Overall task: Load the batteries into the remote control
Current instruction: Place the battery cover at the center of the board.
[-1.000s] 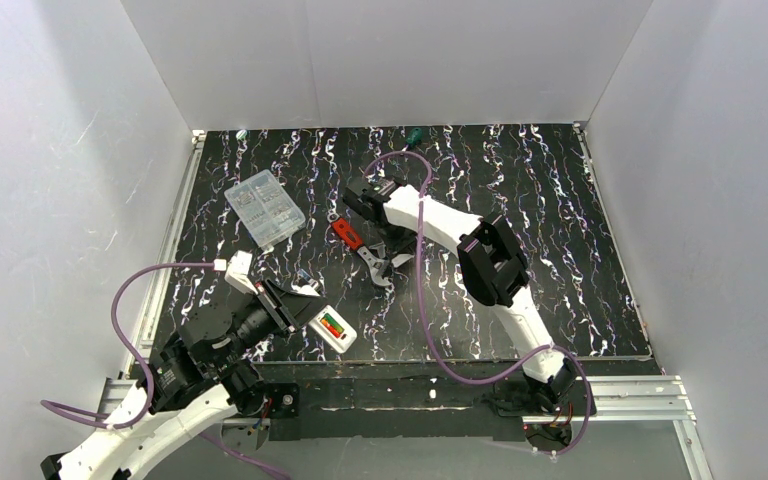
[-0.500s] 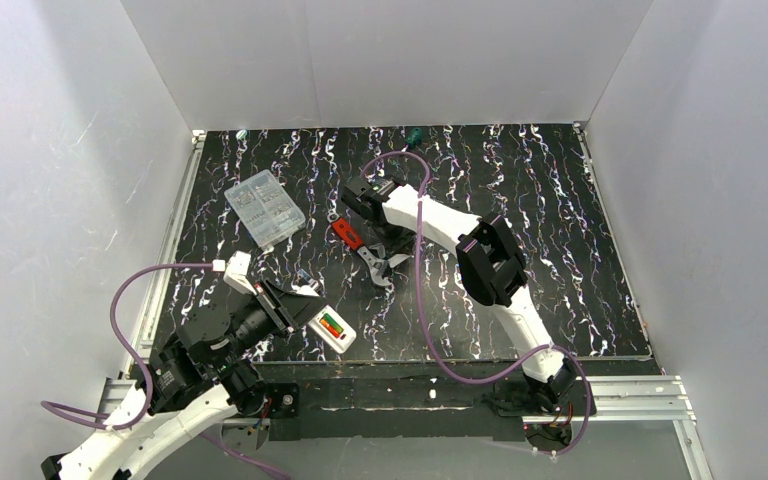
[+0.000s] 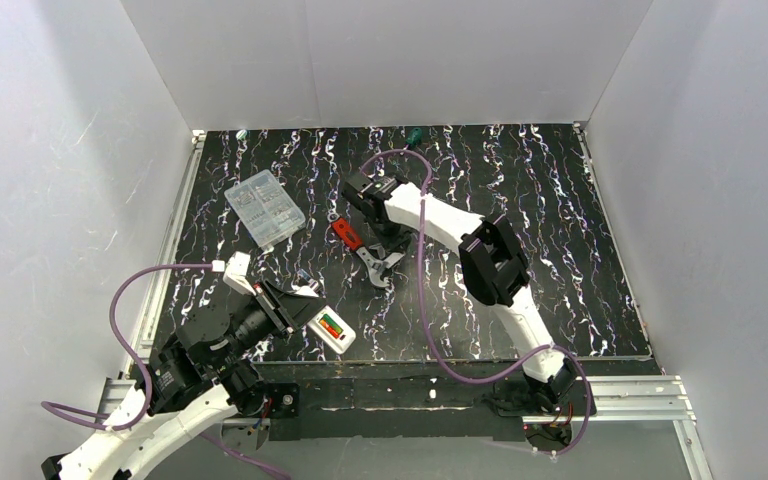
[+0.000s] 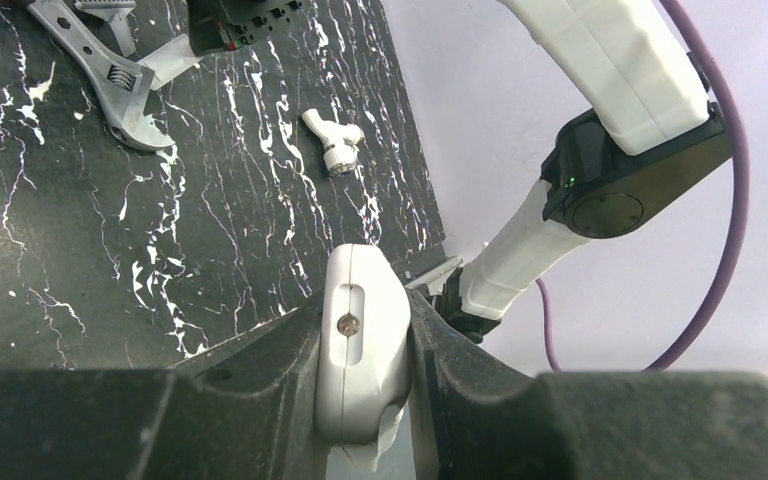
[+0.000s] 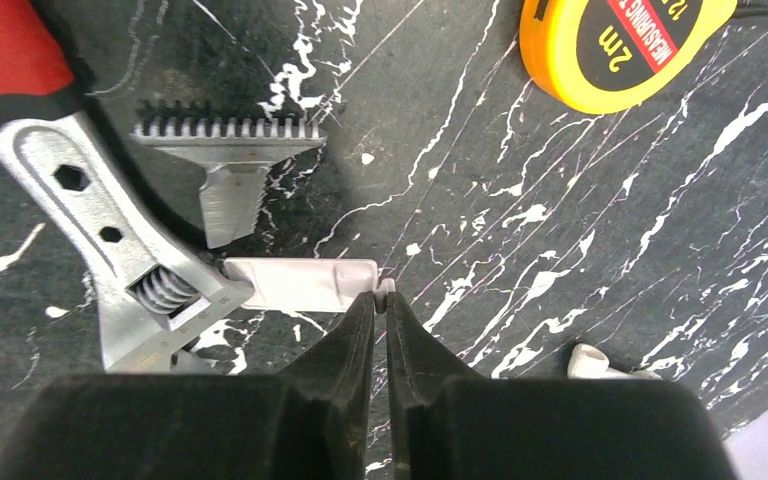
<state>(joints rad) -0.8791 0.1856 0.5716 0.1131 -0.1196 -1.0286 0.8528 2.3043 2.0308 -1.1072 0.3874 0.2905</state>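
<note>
2 claws busy: left claw (image 4: 365, 328) is clenched on the remote control (image 4: 360, 285), holding it by 1 end just above the near-left counter (image 3: 520, 200), bay side up with the batteries (image 3: 332, 324) already seated as a green-yellow-red strip. Right claw (image 5: 381, 305) sits mid-counter, jaws almost together on the end nub of a flat white lid-like strip (image 5: 295, 283); can't tell if it's actually gripping or just touching. Strip's far end touches the adjustable wrench (image 5: 110, 260), toothed metal blade (image 5: 225, 150) just beside it. Risks, my read: the pinch is only on the strip's tip, so it could slip or flip on lift; the wrench head may snag it; the remote is held at 1 end, so any push on the bay could pivot it and spill cells. Count: 1 remote, 1 strip, 1 wrench, 1 blade, 1 tape measure (image 5: 610, 40), 1 white tap-shaped piece (image 4: 332, 140), 1 clear compartment box (image 3: 264, 208). Number of batteries not resolvable.
</note>
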